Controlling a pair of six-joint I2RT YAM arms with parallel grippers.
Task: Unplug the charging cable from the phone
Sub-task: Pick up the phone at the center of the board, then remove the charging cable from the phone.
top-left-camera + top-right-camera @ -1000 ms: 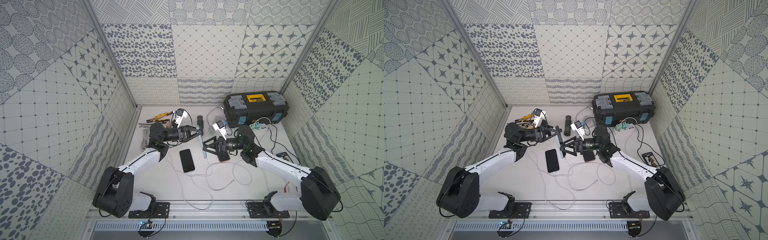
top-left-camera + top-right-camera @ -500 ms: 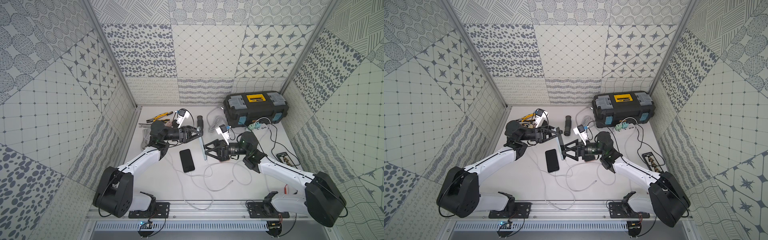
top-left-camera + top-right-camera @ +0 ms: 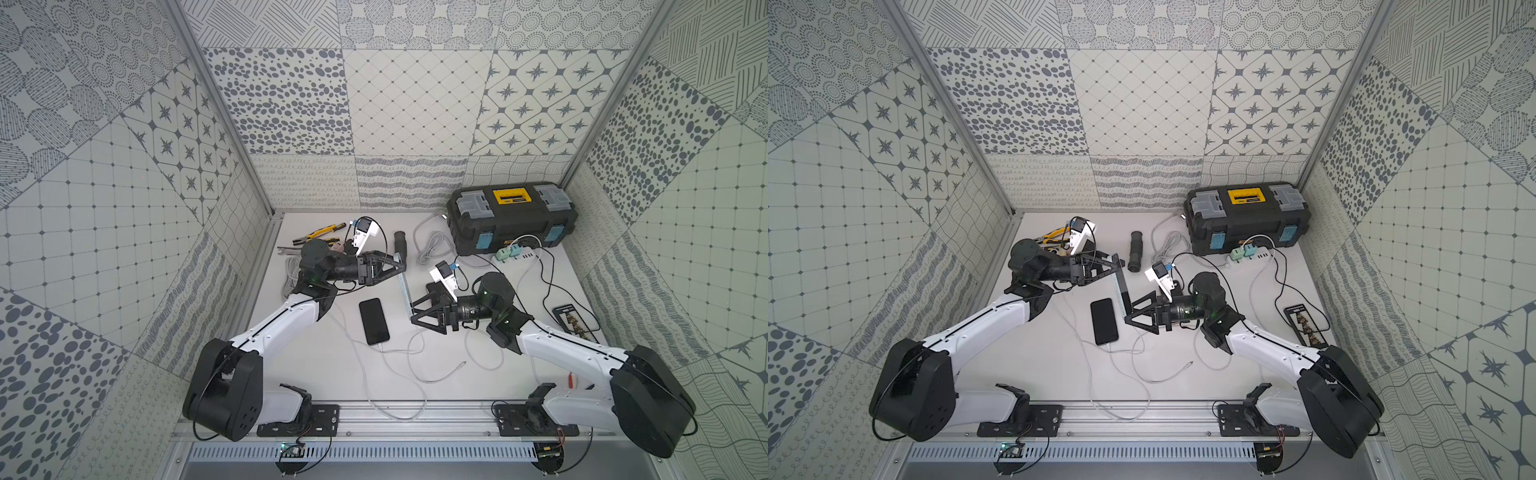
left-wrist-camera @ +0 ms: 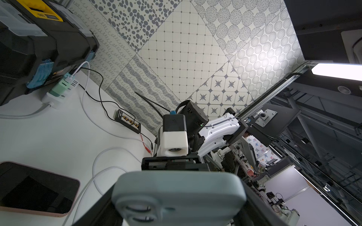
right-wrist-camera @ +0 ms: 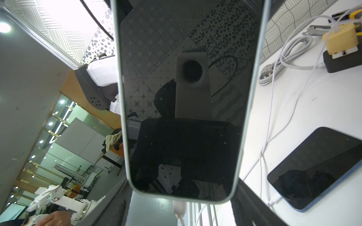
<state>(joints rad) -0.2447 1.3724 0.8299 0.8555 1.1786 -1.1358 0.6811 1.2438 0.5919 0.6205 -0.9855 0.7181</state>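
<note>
Phone (image 5: 186, 97), pale blue-green case, is off the desk (image 3: 316, 365), up over its middle, edge-on in both top views. Screen faces the right arm, back faces the left. White charging cable (image 5: 179, 210) is plugged into its bottom port. Left gripper (image 3: 400, 265) is clamped across the camera end. Right gripper (image 3: 413, 316) has its jaws wide, straddling the plug end; can't tell if they touch. Second phone (image 3: 374, 321) lies flat just left of it, also cabled. Toolbox (image 3: 513, 220) sits at the far right corner.

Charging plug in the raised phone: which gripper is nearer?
Right. The right gripper flanks the raised phone at the end holding the charging plug; the left gripper holds the opposite, camera end.
</note>
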